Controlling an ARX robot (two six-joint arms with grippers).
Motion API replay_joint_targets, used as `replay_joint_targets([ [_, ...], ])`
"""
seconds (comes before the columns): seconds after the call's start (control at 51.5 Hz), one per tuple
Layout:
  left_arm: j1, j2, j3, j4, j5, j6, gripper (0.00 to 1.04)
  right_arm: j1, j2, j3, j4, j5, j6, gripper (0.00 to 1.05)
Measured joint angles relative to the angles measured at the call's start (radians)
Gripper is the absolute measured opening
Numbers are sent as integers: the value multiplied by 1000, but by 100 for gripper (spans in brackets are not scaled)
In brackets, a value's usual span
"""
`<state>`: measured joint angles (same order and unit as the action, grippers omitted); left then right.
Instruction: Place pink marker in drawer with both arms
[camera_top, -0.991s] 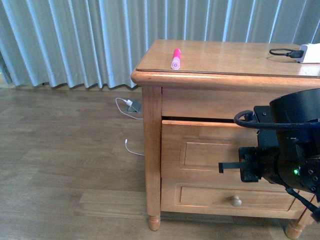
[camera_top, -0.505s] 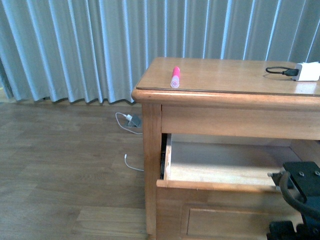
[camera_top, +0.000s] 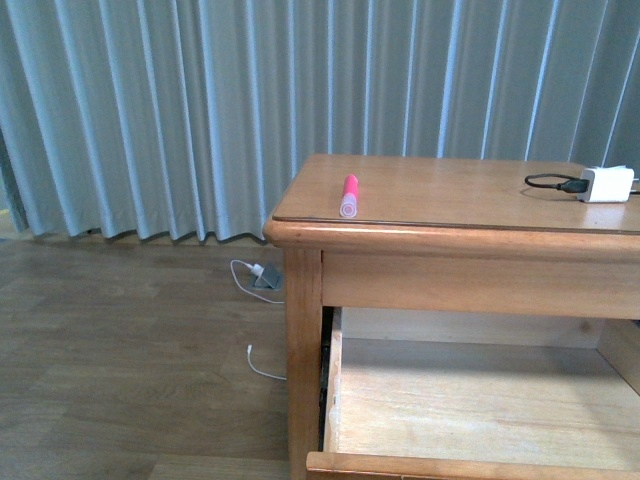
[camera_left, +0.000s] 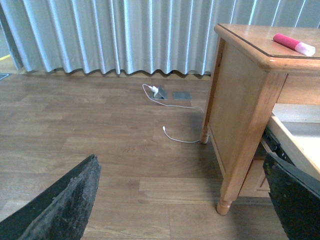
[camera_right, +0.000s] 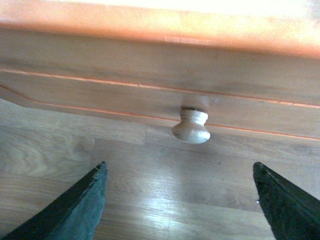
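- The bedside cabinet (camera_top: 455, 195) stands in front of a grey pleated curtain (camera_top: 180, 110), and I place everything else from it.
- The pink marker (camera_top: 349, 196) lies flat on the cabinet's top near the front left corner. Its pale cap points to the front edge.
- The drawer (camera_top: 334, 390) just under that top is pulled well out. Its light plywood floor is bare, and the marker is not in it.
- A white charger block (camera_top: 606, 183) with a black cable (camera_top: 550, 182) sits at the far right of the cabinet's top, well apart from the marker.
- The left gripper (camera_left: 180, 165) hangs low over the wooden floor off the cabinet's left side. Its fingers (camera_left: 67, 202) are spread wide with nothing between them.
- The right gripper (camera_right: 180, 166) sits low in front of a drawer panel on the cabinet. It is also spread wide and empty, facing the pale knob (camera_right: 191, 127) without touching it.
- A thin white cord (camera_top: 258, 365) trails on the floor beside the cabinet's left leg.
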<state>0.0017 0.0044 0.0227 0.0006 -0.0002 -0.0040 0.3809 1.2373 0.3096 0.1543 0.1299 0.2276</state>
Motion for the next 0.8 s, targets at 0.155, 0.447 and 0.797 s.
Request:
replay_joint_targets([
  [0.155, 0, 0, 0, 0, 0, 0, 99, -19, -264, 17, -180, -42, 15, 96],
  [0.447, 0, 0, 0, 0, 0, 0, 99, -69, -713, 47, -279, -29, -83, 96],
  [0.797, 0, 0, 0, 0, 0, 0, 99, -173, -851, -35, -120, 32, -138, 86],
])
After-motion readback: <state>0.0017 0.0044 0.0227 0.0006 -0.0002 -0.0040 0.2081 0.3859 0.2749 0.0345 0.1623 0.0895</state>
